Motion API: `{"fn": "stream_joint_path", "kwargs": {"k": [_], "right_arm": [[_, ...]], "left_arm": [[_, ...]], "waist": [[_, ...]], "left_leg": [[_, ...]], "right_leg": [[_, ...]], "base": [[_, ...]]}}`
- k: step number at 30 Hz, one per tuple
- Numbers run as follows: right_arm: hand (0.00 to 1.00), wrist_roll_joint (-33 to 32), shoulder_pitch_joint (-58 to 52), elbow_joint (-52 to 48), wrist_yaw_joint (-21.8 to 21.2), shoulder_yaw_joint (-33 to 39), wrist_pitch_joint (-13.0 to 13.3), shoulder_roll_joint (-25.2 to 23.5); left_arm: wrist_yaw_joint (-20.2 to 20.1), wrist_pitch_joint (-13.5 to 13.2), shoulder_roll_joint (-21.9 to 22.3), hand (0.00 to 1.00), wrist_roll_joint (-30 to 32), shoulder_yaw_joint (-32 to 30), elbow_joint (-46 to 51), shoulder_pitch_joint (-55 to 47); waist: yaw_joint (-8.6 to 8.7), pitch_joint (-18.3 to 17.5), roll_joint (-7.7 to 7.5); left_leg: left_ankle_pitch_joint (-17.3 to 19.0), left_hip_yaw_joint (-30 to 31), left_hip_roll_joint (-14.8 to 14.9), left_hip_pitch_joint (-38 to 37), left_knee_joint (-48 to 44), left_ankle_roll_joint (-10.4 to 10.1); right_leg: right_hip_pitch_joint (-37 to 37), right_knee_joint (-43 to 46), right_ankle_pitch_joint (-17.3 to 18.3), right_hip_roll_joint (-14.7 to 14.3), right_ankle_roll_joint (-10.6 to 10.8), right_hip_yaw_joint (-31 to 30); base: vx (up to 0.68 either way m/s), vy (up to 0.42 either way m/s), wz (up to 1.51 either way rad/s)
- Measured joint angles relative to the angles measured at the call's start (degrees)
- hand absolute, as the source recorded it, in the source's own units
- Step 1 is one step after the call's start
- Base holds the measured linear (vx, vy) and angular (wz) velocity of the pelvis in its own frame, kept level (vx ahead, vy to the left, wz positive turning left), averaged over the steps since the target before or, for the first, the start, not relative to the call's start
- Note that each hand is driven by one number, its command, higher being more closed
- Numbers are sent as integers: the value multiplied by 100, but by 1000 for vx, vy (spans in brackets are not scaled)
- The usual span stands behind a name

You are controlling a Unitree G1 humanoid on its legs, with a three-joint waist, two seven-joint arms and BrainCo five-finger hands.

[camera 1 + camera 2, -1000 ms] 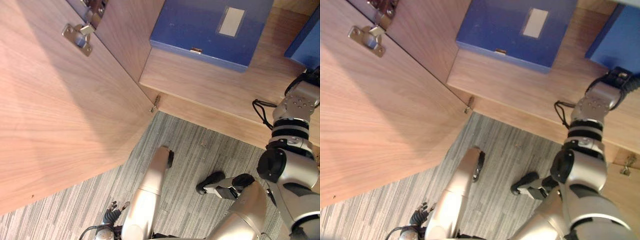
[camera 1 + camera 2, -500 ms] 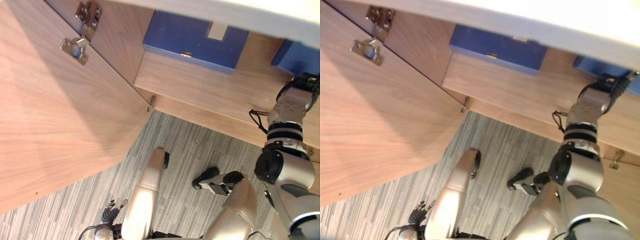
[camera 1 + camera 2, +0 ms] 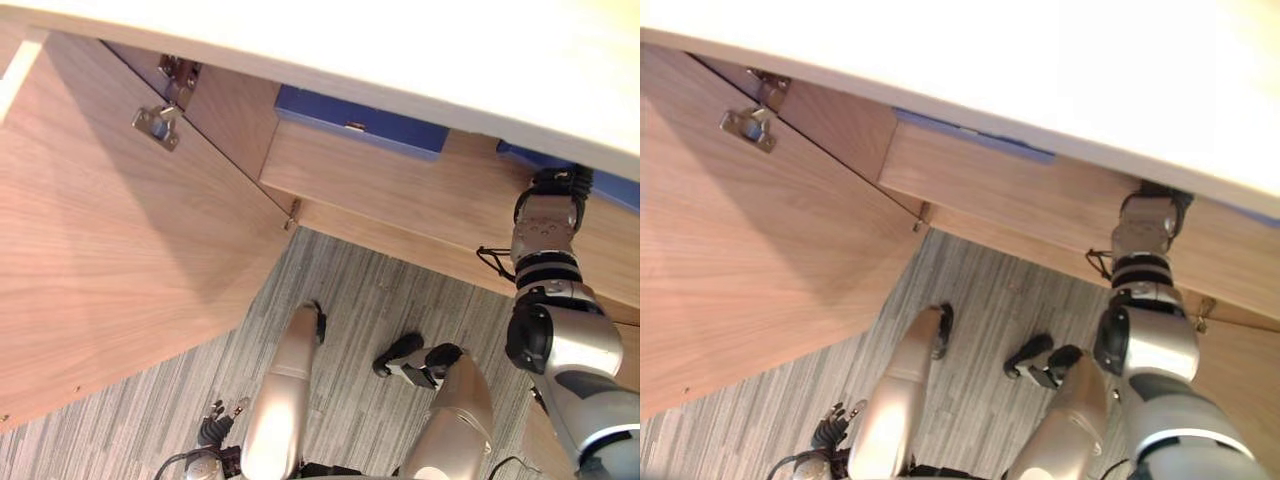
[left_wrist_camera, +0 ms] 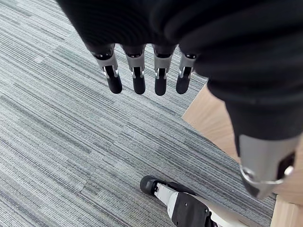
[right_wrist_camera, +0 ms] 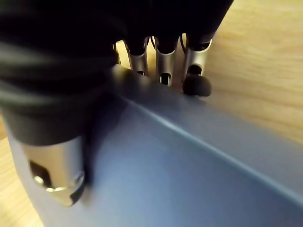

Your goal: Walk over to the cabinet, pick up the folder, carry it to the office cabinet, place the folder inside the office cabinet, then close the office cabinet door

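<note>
My right hand [image 3: 553, 186] reaches into the open wooden cabinet, against a blue folder [image 3: 612, 190] at the right of the shelf [image 3: 400, 190]. In the right wrist view its fingers [image 5: 163, 64] run straight down behind the blue folder [image 5: 189, 170], one dark tip resting on its upper edge, and the thumb [image 5: 54, 177] lies along the near face. A second blue folder [image 3: 360, 122] lies flat further left on the shelf. My left hand [image 3: 215, 432] hangs low over the carpet with its fingers [image 4: 139, 78] straight and nothing in it.
The cabinet door [image 3: 110, 270] stands wide open on my left, its metal hinge [image 3: 160, 125] showing near the top. The cabinet's pale top panel [image 3: 400, 60] overhangs the shelf and hides most of both folders. Grey striped carpet [image 3: 370, 290] lies below.
The whole view has shifted: the cabinet's top panel now covers most of both folders. My right hand remains at the right-hand folder. The left hand hangs as before.
</note>
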State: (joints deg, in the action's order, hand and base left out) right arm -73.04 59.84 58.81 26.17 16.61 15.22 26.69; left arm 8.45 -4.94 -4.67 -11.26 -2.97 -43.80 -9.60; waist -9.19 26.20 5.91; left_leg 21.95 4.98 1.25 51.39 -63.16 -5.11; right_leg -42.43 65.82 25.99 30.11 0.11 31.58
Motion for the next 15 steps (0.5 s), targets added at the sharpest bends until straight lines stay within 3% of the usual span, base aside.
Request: {"fn": "stream_joint_path", "kwargs": {"k": [7, 15], "right_arm": [[0, 24, -3, 122, 117, -67, -40, -159], [0, 4, -52, 168, 305, -47, 6, -489]], "left_arm": [[-3, 13, -6, 0, 4, -3, -7, 40], [-1, 53, -57, 0, 5, -14, -10, 76]], "waist": [[46, 1, -14], [57, -43, -156]], "left_leg": [[-29, -35, 16, -81, 3, 19], [-47, -77, 20, -183, 15, 47]], "right_leg": [[85, -24, -44, -12, -15, -1], [178, -44, -82, -8, -5, -20]], "base": [[-5, -1, 0], [-13, -1, 0]]}}
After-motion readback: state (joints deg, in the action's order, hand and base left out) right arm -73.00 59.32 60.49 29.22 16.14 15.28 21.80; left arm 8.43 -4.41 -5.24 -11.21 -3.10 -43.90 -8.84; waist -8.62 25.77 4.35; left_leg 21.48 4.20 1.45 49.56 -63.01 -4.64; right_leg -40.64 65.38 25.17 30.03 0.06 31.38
